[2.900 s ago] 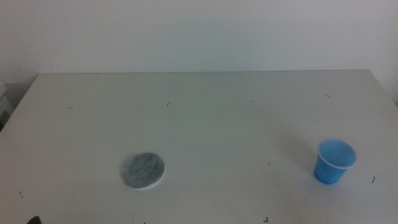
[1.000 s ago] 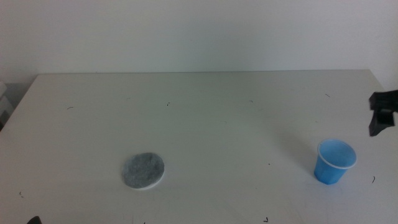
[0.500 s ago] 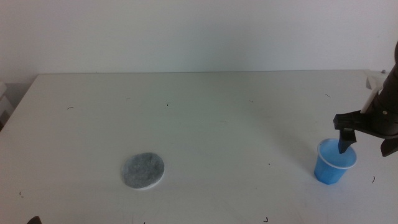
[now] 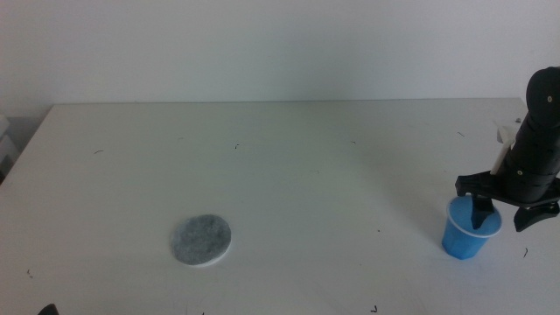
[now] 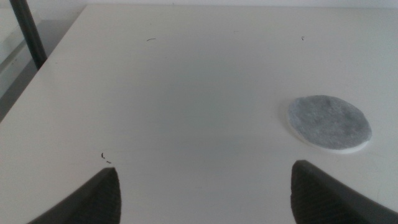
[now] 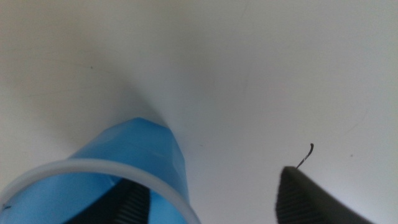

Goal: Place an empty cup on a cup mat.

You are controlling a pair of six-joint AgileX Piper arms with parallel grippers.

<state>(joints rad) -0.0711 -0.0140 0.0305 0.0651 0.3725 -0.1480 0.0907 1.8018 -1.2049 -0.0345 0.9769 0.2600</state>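
Note:
The blue cup (image 4: pixel 470 229) stands upright on the white table (image 4: pixel 306 157) at the front right. My right gripper (image 4: pixel 502 219) is open and straddles the cup's right wall: one jaw reaches inside the cup, the other is outside to its right. The right wrist view shows the cup (image 6: pixel 137 149) and its pale rim between that gripper's (image 6: pixel 217 202) jaws. The grey cup mat (image 4: pixel 201 241) lies flat at the front left, bare. It also shows in the left wrist view (image 5: pixel 328 122), ahead of my open, empty left gripper (image 5: pixel 205 199), which waits low at the front left.
The table's far edge meets a plain white wall. A dark post (image 5: pixel 28 31) stands beyond the table's left edge. Small dark specks dot the tabletop.
My right arm has come in from the right and lowered onto the cup; one jaw now sits inside it. The cup and mat have not moved.

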